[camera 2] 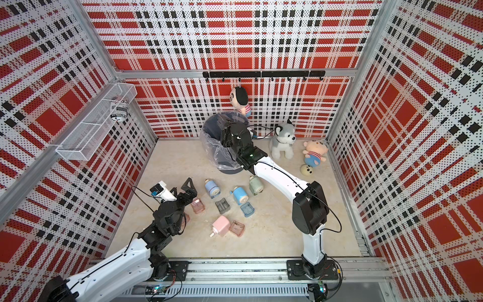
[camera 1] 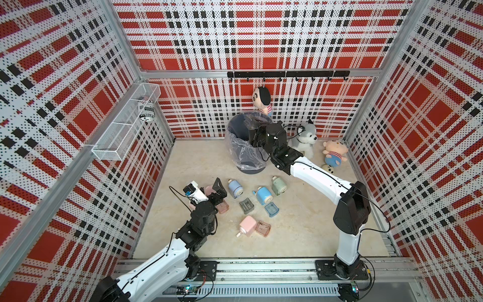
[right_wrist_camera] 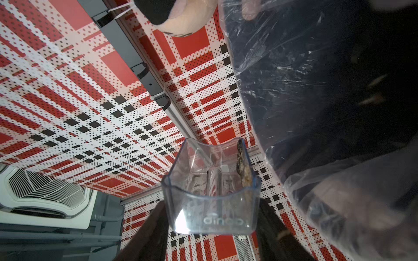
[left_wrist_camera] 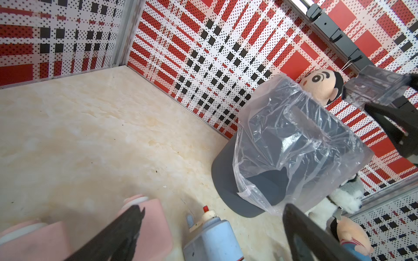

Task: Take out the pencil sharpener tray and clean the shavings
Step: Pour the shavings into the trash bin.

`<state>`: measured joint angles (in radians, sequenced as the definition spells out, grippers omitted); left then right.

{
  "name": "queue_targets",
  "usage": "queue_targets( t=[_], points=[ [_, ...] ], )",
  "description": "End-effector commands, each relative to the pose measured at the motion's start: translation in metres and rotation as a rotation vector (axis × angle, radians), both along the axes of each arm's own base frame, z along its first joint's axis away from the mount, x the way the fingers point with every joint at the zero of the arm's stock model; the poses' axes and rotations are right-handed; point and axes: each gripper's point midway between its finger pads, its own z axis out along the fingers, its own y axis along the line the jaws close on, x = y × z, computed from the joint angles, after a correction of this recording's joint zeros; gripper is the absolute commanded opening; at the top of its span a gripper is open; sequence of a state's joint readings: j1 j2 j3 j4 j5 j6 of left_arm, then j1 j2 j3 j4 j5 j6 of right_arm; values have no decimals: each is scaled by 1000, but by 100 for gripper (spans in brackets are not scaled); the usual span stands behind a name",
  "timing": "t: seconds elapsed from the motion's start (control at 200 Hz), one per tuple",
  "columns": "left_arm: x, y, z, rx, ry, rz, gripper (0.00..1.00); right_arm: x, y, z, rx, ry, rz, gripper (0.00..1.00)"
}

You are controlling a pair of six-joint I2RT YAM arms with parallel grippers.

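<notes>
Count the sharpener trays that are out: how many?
5. On the floor: pink tray, grey tray, blue tray, brown tray. The clear tray is in the right gripper at the bin. The left arm may hide others.

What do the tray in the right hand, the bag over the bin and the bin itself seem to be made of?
Tray: hard clear plastic, glossy; the wall shows through it, with a moulded logo. Bag: thin clear plastic film, crinkled and shiny. Bin: probably matt dark grey plastic.
</notes>
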<state>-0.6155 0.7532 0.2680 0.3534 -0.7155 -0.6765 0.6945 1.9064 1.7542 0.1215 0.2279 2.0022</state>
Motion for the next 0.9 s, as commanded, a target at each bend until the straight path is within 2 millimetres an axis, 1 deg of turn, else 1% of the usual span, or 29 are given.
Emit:
queue_targets(
  t=[0.0, 0.115, 0.17, 0.23, 0.426, 0.516, 0.621, 0.706, 0.737, 0.812, 0.892],
  points=[
    [1, 1, 0, -9, -12, 3, 98, -4, -4, -2, -7, -5, -3, 41],
    [1, 1, 0, -10, -12, 1, 98, -2, -4, -27, -1, 29, -2, 41],
    [1, 1, 0, -9, -12, 1, 98, 0, -1, -34, 4, 38, 10, 41],
    [1, 1, 1, -10, -14, 1, 98, 1, 0, -35, 1, 36, 10, 41],
    [1, 0, 1, -9, -12, -6, 98, 1, 0, -21, -11, 10, 11, 41],
    [1, -1, 1, -7, -12, -11, 98, 1, 0, -10, -10, -14, 11, 41],
    [1, -2, 2, -9, -16, -16, 98, -3, 0, 10, -9, -50, 15, 41],
    [0, -3, 3, -9, -21, -21, 98, -6, -1, 13, -19, -60, 9, 41],
    [0, -2, 4, -11, -22, -21, 98, -6, -1, 12, -22, -58, 9, 41],
    [0, -2, 4, -11, -25, -21, 98, -6, 0, 0, -16, -41, 15, 41],
    [0, -2, 4, -11, -25, -21, 98, -4, 0, -19, -18, -11, 12, 41]
  ],
)
